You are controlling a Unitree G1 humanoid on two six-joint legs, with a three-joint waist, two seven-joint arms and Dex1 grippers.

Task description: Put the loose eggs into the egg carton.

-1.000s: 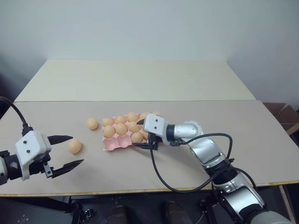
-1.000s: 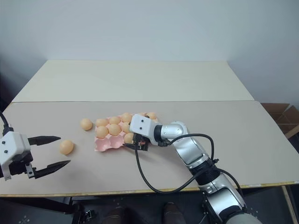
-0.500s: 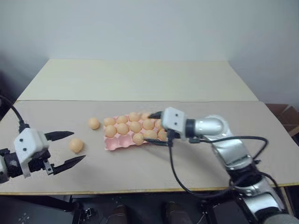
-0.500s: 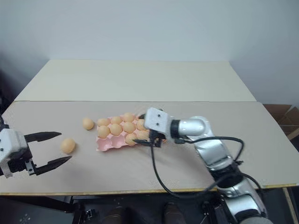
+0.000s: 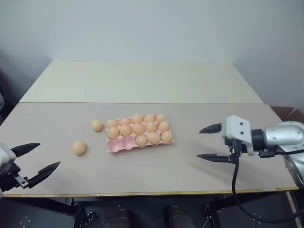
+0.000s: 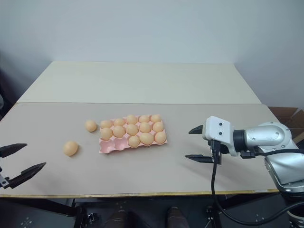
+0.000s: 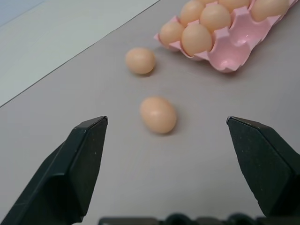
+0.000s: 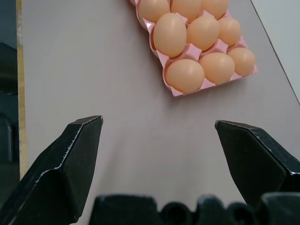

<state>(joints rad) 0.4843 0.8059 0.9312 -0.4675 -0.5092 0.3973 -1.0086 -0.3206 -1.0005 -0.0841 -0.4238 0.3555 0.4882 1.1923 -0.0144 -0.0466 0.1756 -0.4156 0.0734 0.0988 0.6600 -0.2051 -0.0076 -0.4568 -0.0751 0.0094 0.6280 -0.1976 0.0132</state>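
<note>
Both end effectors, left (image 5: 29,161) and right (image 5: 209,142), gape empty; two loose eggs (image 5: 79,147) (image 5: 97,125) beside the egg carton (image 5: 119,146) holding thirteen.

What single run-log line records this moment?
egg carton: two front-left cups empty | loose eggs: two on table left of carton | left gripper: open, empty | right gripper: open, empty

Two loose eggs (image 5: 79,147) lie left of the egg carton (image 5: 117,147) — one beside it, one nearer the table's (image 5: 142,175) front.
</note>
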